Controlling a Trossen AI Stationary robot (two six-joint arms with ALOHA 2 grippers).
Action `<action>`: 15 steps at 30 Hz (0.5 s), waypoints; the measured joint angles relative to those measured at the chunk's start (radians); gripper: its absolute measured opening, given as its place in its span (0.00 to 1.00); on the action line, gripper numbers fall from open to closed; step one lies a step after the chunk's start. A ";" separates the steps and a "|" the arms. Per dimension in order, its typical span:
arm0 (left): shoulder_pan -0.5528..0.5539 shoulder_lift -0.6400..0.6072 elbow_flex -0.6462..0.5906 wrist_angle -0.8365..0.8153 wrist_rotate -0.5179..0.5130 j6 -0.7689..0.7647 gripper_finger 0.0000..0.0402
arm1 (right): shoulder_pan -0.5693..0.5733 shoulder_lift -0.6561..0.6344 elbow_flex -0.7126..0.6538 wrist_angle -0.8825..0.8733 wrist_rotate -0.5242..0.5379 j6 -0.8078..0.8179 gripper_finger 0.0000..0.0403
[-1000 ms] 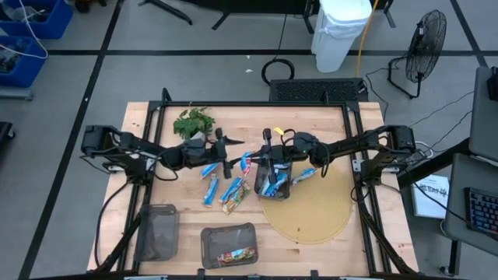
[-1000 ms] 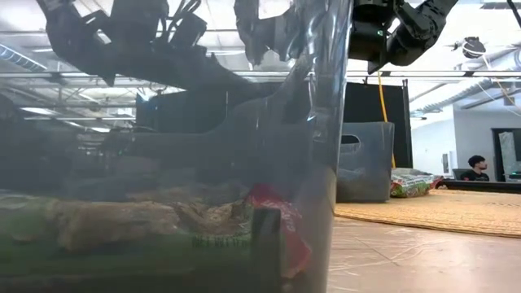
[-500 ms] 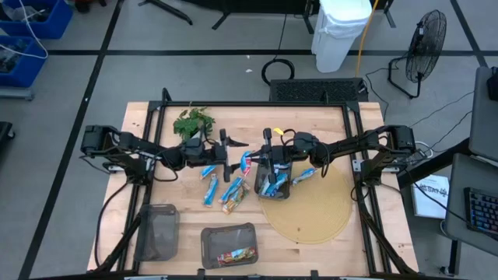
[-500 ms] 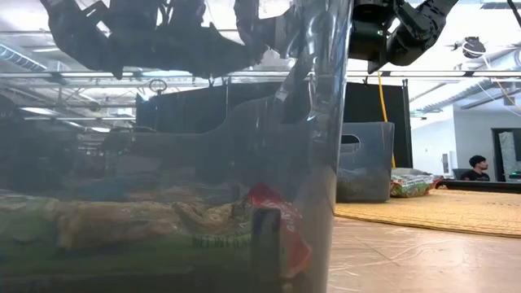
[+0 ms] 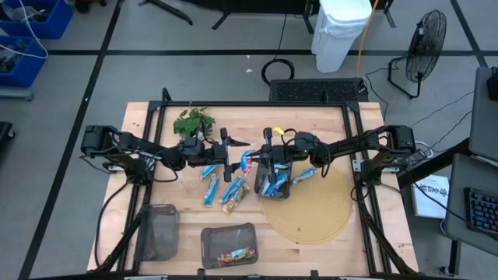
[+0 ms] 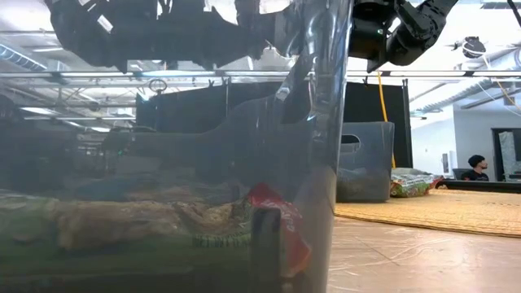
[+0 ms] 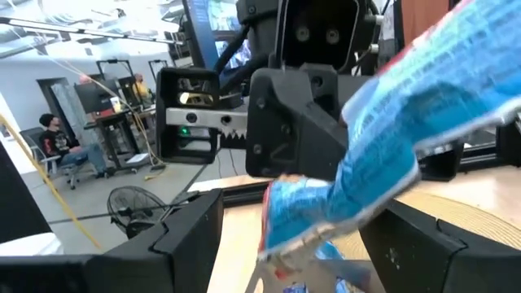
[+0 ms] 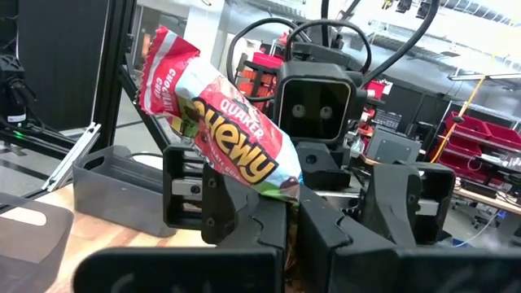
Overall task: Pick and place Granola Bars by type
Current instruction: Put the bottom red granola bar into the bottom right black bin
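A granola bar [image 8: 220,122], red and white with "Chewy" on the face toward my right wrist and blue on the face toward my left wrist [image 7: 407,122], hangs in the air over the table's middle [image 5: 245,162]. My right gripper [image 8: 289,207] is shut on it. My left gripper [image 5: 231,152] faces it from the left, open, with a finger on either side of the bar [image 7: 297,207]. Several blue bars [image 5: 210,189] lie flat on the wood below. A dark see-through plastic tray [image 5: 274,187] with blue bars stands on a round mat [image 5: 311,214]. My right gripper pinches the bar's lower end [image 8: 277,183] between its two shut fingers, which come about level from the table's right. The bar slants up above the fingers, clear of the table. My left gripper: I cannot tell whether a finger [image 7: 423,236] touches the bar.
Two more dark trays stand near the front edge, one at the left [image 5: 158,232] and one [image 5: 228,245] with a bar in it. A green sprig [image 5: 193,122] lies at the far left. One bar [image 5: 305,175] lies at the mat's edge.
My left gripper has risen a little and tipped up toward level, staying open in front of the held bar. My right gripper and the bar have kept their place.
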 joint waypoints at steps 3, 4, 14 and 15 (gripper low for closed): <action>0.000 0.014 0.014 -0.004 0.000 0.012 0.68 | 0.000 0.000 0.000 -0.005 0.000 0.000 0.01; 0.000 0.018 0.018 -0.004 0.000 0.020 0.68 | 0.000 0.000 0.000 -0.006 0.000 0.001 0.01; 0.010 0.084 0.067 -0.005 -0.014 0.030 0.68 | 0.000 0.000 0.000 -0.014 -0.001 0.015 0.01; 0.010 0.086 0.068 -0.001 -0.021 0.031 0.68 | 0.000 0.000 0.000 -0.014 -0.001 0.015 0.01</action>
